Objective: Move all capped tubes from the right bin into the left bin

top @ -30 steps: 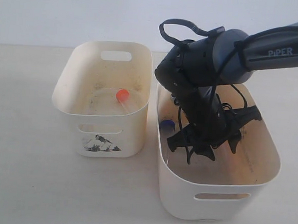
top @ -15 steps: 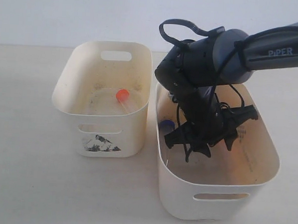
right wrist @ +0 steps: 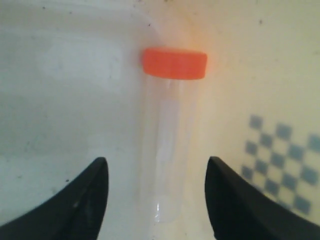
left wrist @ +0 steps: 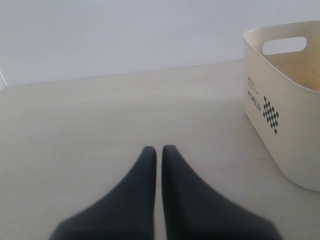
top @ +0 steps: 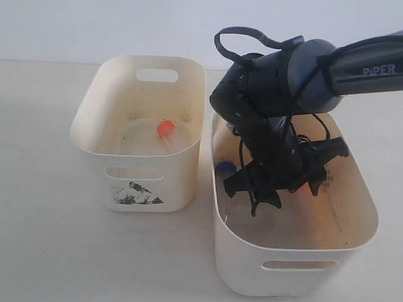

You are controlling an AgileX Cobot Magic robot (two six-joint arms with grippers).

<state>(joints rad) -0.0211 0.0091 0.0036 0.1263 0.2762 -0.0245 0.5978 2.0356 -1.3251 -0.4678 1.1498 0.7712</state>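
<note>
The right gripper (top: 275,185) is lowered inside the right bin (top: 297,257), which stands on the pale surface (top: 34,244). Its jaws are spread wide and released. In the right wrist view the gripper (right wrist: 157,172) straddles an orange-capped tube (right wrist: 167,135) that lies flat on the bin floor, with clear gaps between the tube and each finger (right wrist: 85,200), so nothing is grasped. A faint checkered mark (right wrist: 280,165) shows on the bin wall just beside the tube.

In the exterior view a blue-capped tube (top: 225,168) rests against the right bin's wall, at 9 o'clock from the gripper.

The left bin (top: 180,177), with its black-and-white sticker (top: 137,193), stands at 9 o'clock from the right bin, their walls nearly touching. A second orange-capped tube (top: 166,129) lies on its floor, cap toward 11 o'clock.

The left gripper (left wrist: 156,152) hovers above bare surface, clenched on nothing, fingertips pressed together. A cream bin (left wrist: 280,130) stands at its 2 o'clock; which one, I cannot tell.
</note>
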